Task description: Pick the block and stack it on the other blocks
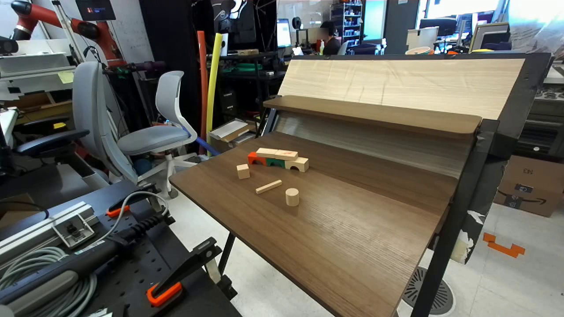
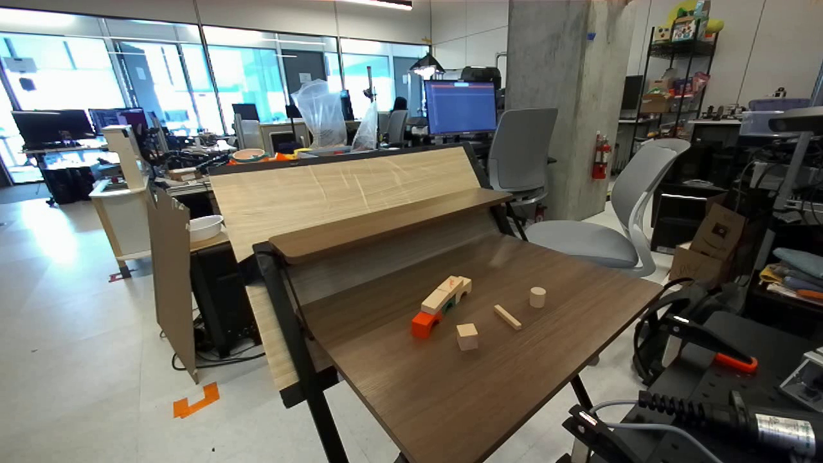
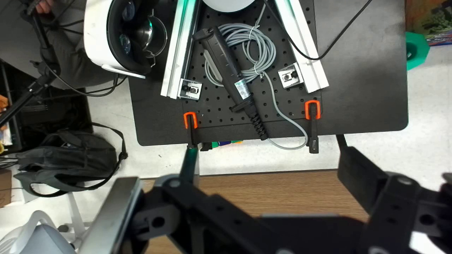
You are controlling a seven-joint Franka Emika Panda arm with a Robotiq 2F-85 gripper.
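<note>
- Table (image 1: 352,229): flat, brown, wood-grain top; serves as the work surface.
- Other blocks (image 1: 286,155): stand toward the far left of the table in an exterior view. From left to right, the base comprises a red-orange arch (image 1: 256,156), a green arch (image 1: 276,161) and a tan arch (image 1: 298,163); two flat tan pieces (image 1: 267,152) lie end to end on top and form the likely landing surface.
- Jaws: spread wide in the wrist view, with nothing held between them.
- Block (image 1: 243,171): in an exterior view, rests on the table, left of and nearer than the other blocks, apart from them; absent from the wrist view. Expected handling: light, stiff, not fragile; bare wood should give adequate friction. Grip two opposite upright faces squarely at mid-height; leave the underside free for placement.
- Round piece (image 1: 292,197): stands upright, right of and nearer than the block.
- Thin strip (image 1: 269,186): lies flat between the block and the round piece.
</note>
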